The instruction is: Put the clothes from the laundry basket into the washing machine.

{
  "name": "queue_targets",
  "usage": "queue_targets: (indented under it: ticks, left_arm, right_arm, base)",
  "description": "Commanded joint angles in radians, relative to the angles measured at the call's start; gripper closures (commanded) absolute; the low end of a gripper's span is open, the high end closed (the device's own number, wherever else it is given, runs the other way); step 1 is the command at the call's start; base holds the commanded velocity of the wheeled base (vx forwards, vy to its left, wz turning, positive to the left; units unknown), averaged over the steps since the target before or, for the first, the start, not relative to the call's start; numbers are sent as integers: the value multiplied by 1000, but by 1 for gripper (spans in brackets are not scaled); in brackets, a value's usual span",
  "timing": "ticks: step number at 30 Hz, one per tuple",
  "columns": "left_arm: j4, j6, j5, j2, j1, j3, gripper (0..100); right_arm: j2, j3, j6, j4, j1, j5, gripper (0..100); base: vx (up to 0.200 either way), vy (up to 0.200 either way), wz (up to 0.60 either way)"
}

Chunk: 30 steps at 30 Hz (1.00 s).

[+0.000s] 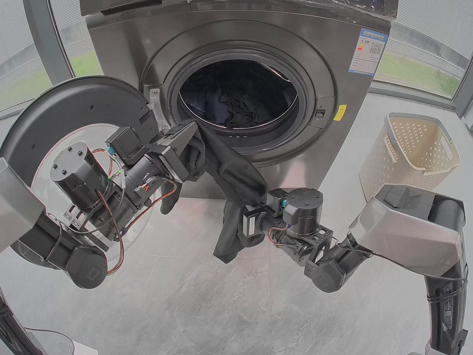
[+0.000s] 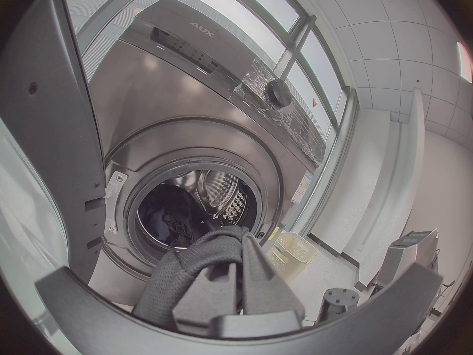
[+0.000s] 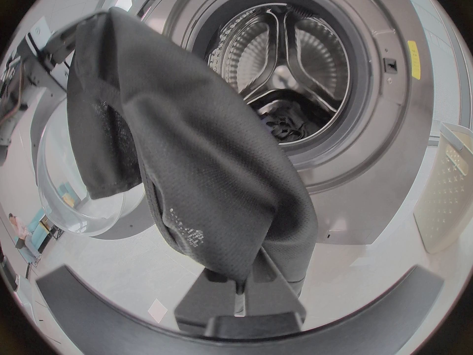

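Left claw and right claw each clamped on dark garment before open washer; basket right of washer on grey floor; windows behind.

One front-loading washing machine is counted, with one round door, one dial knob, one blue label and one yellow sticker. One cream laundry basket is recorded. Two grippers are noted: one left gripper and one right gripper. One dark grey mesh garment is counted outside the drum. Dark clothes are logged inside the drum; being bunched together, their number cannot be determined.
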Motion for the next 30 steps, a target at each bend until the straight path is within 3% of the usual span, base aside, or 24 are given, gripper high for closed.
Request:
queue_targets:
  ticks: [1,2,3,16,30]
  left_arm:
    - [0,0,0,2,0,-1,100]
    - [0,0,0,0,0,1,100]
    - [0,0,0,0,0,1,100]
    - [0,0,2,-14,-12,3,100]
    - [0,0,2,-12,-14,3,100]
  right_arm:
    - [-47,30,-4,-24,-28,15,100]
    - [-44,30,-11,-38,-34,20,100]
    - [-42,30,-20,-44,-38,23,0]
    - [80,-92,-39,-37,-140,26,0]
    - [136,-138,-43,-46,-123,26,0]
  base:
    - [0,0,0]
    - [0,0,0]
    - [0,0,0]
    - [0,0,0]
    - [0,0,0]
